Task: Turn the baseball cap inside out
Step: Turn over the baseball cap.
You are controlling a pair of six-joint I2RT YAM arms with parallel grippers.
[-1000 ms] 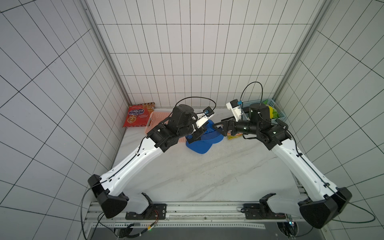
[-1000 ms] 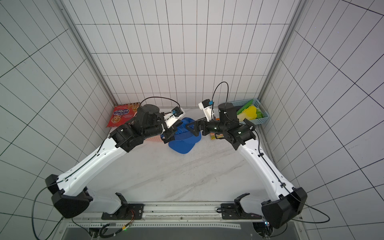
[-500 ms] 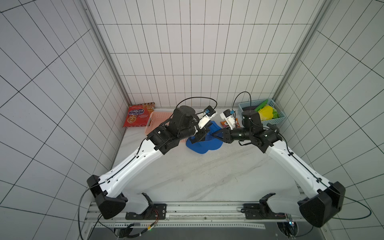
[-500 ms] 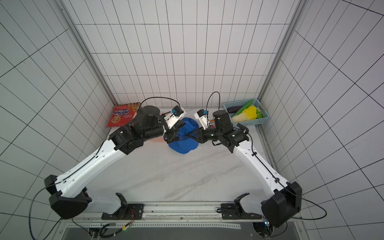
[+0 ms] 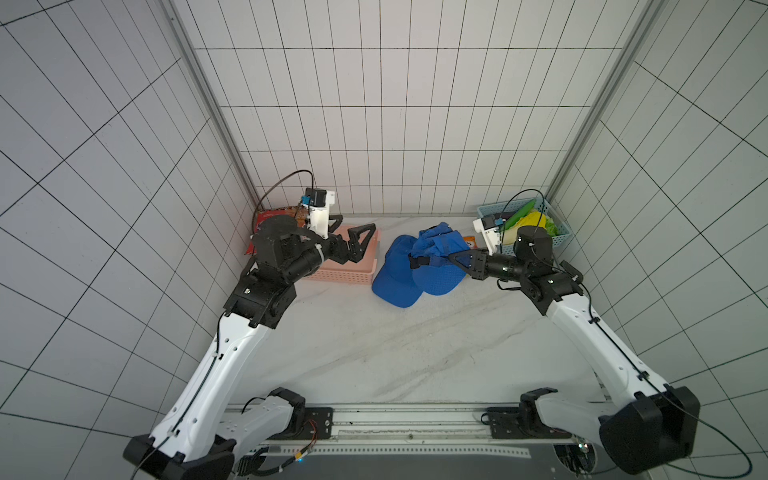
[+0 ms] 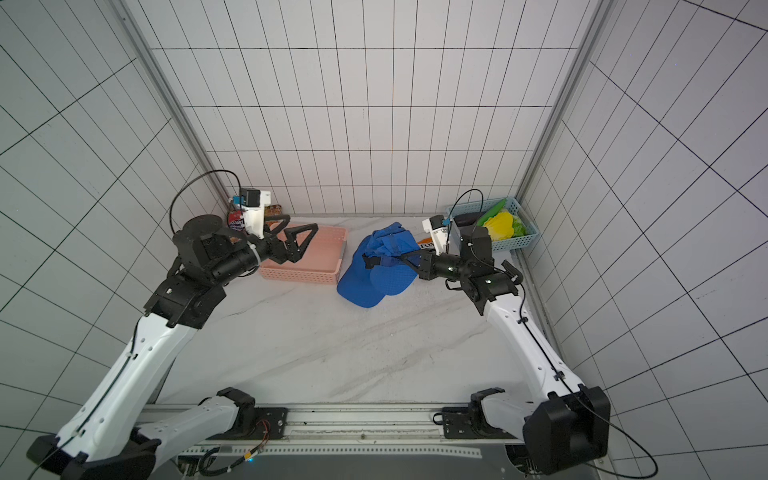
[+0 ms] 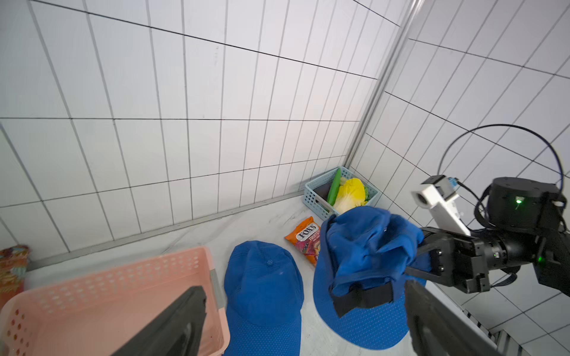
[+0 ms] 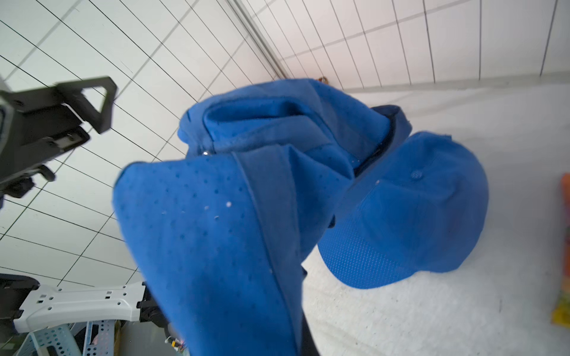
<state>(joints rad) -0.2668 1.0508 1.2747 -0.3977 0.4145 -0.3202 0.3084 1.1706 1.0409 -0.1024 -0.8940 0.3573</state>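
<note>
Left to right: a red snack bag (image 5: 270, 216) sits in the back corner. The left gripper (image 6: 301, 224), jaws spread wide and holding nothing, hovers over the pink basket (image 5: 345, 275). A second blue cap (image 5: 395, 276) lies crown-up on the marble table (image 5: 374, 353). Just beside it the baseball cap (image 5: 436, 245) hangs crumpled, its crown fabric pinched in the right gripper (image 5: 451, 257), brim low. Behind lie a candy packet (image 7: 305, 240) and a blue basket (image 5: 559, 237) of vegetables.

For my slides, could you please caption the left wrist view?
Right pincer grips a crumpled blue fabric baseball cap beside a second blue fabric cap resting crown-up.
</note>
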